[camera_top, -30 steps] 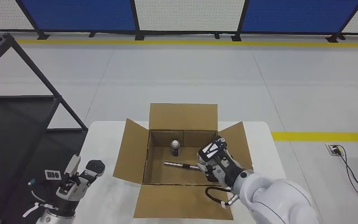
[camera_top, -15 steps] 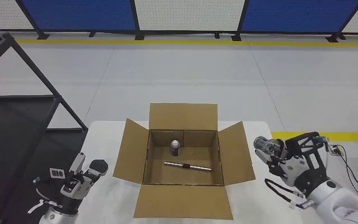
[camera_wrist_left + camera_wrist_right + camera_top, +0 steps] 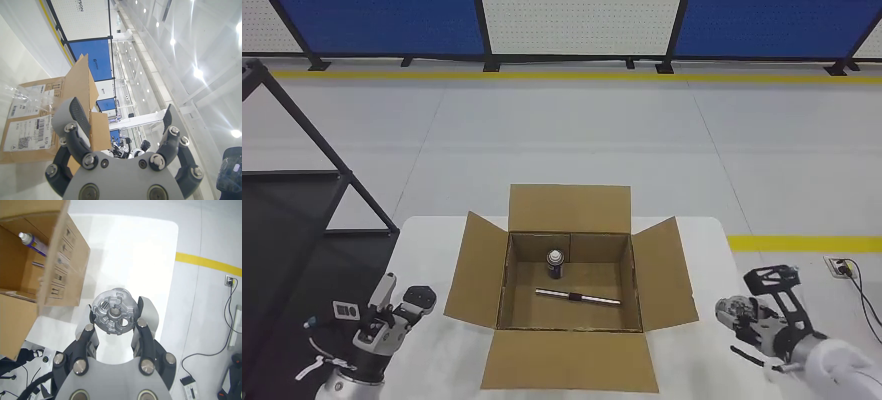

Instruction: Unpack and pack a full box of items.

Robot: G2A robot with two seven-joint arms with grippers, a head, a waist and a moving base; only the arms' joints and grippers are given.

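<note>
Now my right gripper [image 3: 115,312] hangs over the table [image 3: 122,256], just beside the right flap of the box [image 3: 569,290]. Its jaws are closed partway on a round metal part [image 3: 110,306], one finger on each side of the rim. I judge that this grip across the rim keeps the part from rolling until I set it down outside. My left gripper [image 3: 122,111] waits at the other side of the box, jaws wide apart and empty, I think for the next pick. A bottle [image 3: 555,263] and a rod [image 3: 578,296] are inside the box, not yet unpacked.
</note>
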